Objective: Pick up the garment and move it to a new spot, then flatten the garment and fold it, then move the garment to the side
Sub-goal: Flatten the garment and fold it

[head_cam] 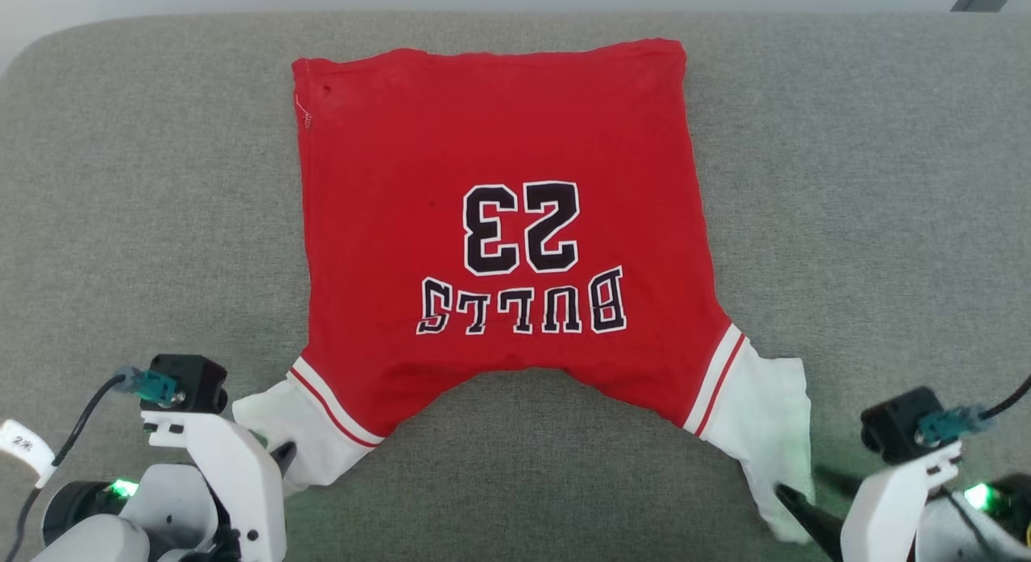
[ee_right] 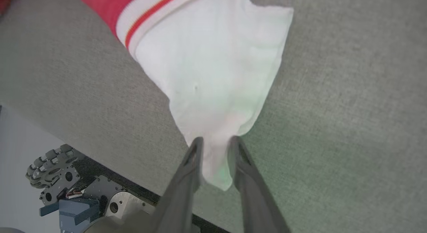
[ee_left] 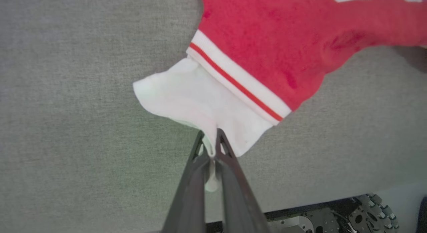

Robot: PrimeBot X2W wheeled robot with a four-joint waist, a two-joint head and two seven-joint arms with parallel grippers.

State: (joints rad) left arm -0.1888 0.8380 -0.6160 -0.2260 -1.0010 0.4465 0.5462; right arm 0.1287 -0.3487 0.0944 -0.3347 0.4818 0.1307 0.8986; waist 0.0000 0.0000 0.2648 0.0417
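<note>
The garment (head_cam: 499, 224), a red T-shirt with "BULLS" and "23" lettering, lies spread flat with its hem at the far side and its white sleeves toward me. My left gripper (head_cam: 283, 453) (ee_left: 210, 136) is shut on the lower edge of the left white sleeve (ee_left: 193, 99), with a fold of cloth pinched between its fingers. My right gripper (head_cam: 805, 497) (ee_right: 216, 143) is at the tip of the right white sleeve (ee_right: 213, 66). Its fingers stand apart, and the sleeve's tip lies loose between them.
The garment rests on a wide grey fabric surface (head_cam: 121, 224), with bare room to its left, right and near side. The surface's near edge runs just behind both grippers. Below that edge is the robot's base with a roller wheel (ee_right: 50, 169).
</note>
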